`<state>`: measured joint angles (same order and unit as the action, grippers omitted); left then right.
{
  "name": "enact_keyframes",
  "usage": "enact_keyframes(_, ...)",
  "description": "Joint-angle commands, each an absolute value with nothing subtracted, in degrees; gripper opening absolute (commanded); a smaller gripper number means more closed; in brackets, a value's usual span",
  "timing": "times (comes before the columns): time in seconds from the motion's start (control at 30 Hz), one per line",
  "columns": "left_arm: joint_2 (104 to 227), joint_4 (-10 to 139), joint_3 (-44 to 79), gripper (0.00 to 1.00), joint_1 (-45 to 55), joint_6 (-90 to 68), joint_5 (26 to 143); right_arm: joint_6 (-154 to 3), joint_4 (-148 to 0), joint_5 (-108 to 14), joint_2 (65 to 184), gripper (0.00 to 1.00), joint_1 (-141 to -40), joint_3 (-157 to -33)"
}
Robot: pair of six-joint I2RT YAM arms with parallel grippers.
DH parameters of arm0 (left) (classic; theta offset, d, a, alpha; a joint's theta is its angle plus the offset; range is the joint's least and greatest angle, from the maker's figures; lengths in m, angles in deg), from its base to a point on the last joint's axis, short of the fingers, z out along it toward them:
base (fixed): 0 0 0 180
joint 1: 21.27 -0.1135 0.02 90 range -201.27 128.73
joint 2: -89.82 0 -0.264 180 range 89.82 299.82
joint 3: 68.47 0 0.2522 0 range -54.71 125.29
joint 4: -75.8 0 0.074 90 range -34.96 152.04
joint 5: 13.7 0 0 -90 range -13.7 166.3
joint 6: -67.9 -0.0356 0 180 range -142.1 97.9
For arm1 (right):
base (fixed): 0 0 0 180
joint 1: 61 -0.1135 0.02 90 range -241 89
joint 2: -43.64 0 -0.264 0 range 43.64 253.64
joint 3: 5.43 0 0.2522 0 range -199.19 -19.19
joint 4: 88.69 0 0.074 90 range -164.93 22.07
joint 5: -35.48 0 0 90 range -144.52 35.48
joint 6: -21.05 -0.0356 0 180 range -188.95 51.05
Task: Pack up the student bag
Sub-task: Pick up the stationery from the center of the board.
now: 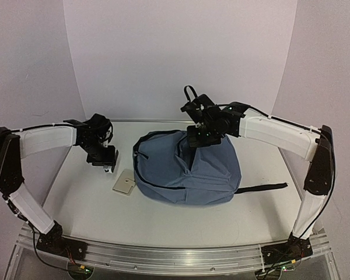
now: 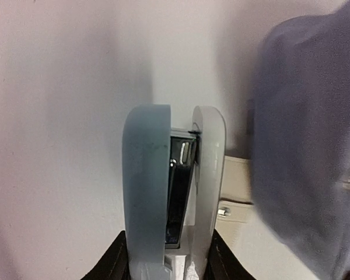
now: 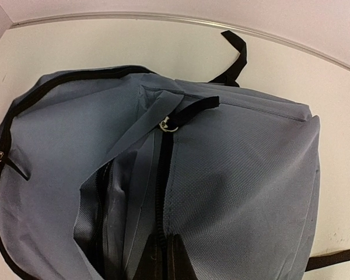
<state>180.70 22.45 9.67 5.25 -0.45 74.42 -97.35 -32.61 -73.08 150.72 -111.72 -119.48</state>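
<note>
The left gripper point(image 1: 107, 162), well left of the bag point(image 1: 169, 175), is clamped on a white and pale blue-grey object with a dark glossy middle point(image 2: 179, 192); I cannot tell what it is. A beige card point(image 1: 123, 185) lies flat just beside the bag's left side. The bag sits in the middle of the table point(image 1: 93, 213). It looks soft and light and is likely to sag and fold, so seams, zip tape or straps should give the firmest hold. The right gripper point(image 1: 203, 140) is pinched closed on fabric at the bag's top, by the zip point(image 3: 161, 192), tenting it upward. A strap point(image 1: 262, 188) trails right of the bag. Open room lies in front of the bag, and the wall point(image 1: 175, 58) stands close behind it.
</note>
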Motion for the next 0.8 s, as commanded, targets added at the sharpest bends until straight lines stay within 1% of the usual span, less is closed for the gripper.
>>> enact_keyframes(0.0,170.88,26.24,15.53,0.30,9.89,3.48,89.10,-96.30,-39.60,-66.36,145.05,0.00,-112.57,-122.99)
enact_keyframes(0.1,170.99,32.07,17.17,0.31,13.71,7.61,96.76,-96.55,-40.86,-64.20,145.20,0.00,-112.59,-122.99)
enact_keyframes(0.2,174.23,38.62,18.82,0.31,17.01,11.85,103.13,-96.81,-41.74,-62.90,145.72,0.00,-112.59,-122.99)
enact_keyframes(0.33,179.68,43.81,21.54,0.31,19.70,14.49,108.19,-96.94,-42.26,-61.96,146.02,0.00,-112.59,-123.01)
enact_keyframes(0.57,188.26,39.96,27.57,0.30,21.77,14.85,110.49,-97.35,-43.00,-61.96,145.61,0.00,-112.58,-122.78)
enact_keyframes(0.77,192.88,36.91,30.82,0.30,22.05,15.24,110.60,-97.51,-43.76,-61.29,145.38,0.00,-112.59,-122.49)
